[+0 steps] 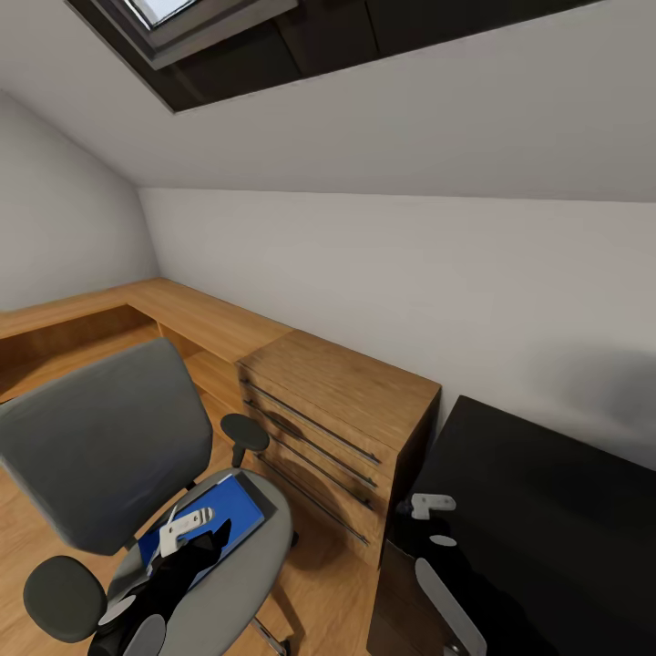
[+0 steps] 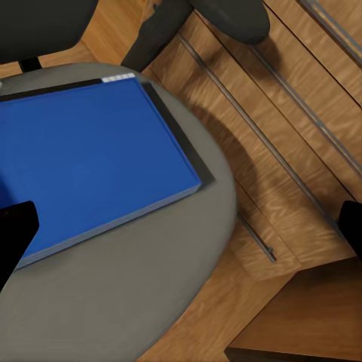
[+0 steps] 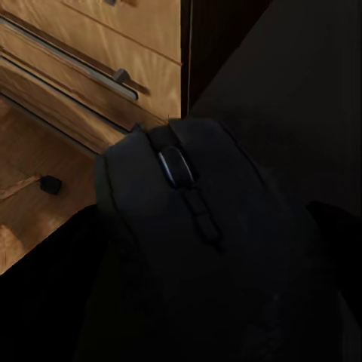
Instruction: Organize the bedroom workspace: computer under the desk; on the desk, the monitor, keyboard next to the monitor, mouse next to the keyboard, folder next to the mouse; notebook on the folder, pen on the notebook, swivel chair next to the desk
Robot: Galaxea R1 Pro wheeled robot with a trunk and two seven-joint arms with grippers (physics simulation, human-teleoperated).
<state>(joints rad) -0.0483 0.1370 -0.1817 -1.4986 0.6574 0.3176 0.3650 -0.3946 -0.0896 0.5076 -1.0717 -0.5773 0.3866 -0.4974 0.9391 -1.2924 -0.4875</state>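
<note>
Our left fingers (image 2: 181, 226) stand spread wide: in the left wrist view one dark tip shows at each edge of the picture, with nothing between them but the folder, the grey seat of the swivel chair (image 2: 151, 302) and the wooden dresser (image 2: 302, 151) beyond. The folder (image 2: 83, 166) lies flat on that seat, bright blue with a thin pale edge, its near corner just beside one of our left fingertips and its far corner reaching toward the chair's armrest (image 2: 226, 19). We judge it light and stiff but thin, so it will be awkward to lift from the soft cushion; the best hold is probably across that free corner or edge, one finger sliding under the rim and the other pressing the top, since the slick cover may slip if pinched only lightly. In the right wrist view the mouse (image 3: 204, 249) sits close between our right fingers (image 3: 204, 302), which appear closed around its sides, the scroll wheel pointing away from the wrist. It hangs over the glossy black table (image 1: 547, 510), with the dresser drawers just past the table's edge. The mouse looks small, hard and rounded, easy to carry but liable to roll out of a loose hold, so we would keep the squeeze on its flanks until it rests on the table.
</note>
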